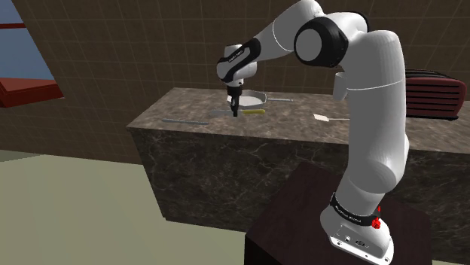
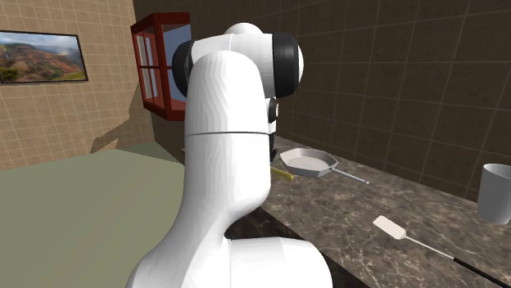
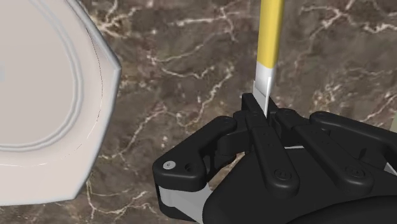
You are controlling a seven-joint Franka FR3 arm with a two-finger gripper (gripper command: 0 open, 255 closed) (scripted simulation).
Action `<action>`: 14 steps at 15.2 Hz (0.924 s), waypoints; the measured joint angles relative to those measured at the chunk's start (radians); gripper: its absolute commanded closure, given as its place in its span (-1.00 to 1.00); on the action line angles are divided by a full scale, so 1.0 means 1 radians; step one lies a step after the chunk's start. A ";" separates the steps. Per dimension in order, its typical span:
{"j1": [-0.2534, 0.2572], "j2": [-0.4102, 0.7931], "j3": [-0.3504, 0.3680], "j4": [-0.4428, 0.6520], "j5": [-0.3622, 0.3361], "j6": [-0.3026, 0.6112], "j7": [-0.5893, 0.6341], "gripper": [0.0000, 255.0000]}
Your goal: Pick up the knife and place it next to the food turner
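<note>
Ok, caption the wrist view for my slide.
Black gripper clasps the yellow-handled knife by its blade beside the pan.

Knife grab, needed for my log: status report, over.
Pincer shut on knife blade, near the yellow handle. Knife low at the counter, beside the pan. Nothing lies between it and the food turner.
</note>
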 measured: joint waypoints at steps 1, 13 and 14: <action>0.001 -0.007 -0.001 0.003 -0.002 -0.010 0.001 1.00; 0.003 -0.062 -0.008 0.092 -0.018 -0.152 0.008 1.00; 0.004 -0.067 -0.008 0.097 -0.019 -0.162 0.010 1.00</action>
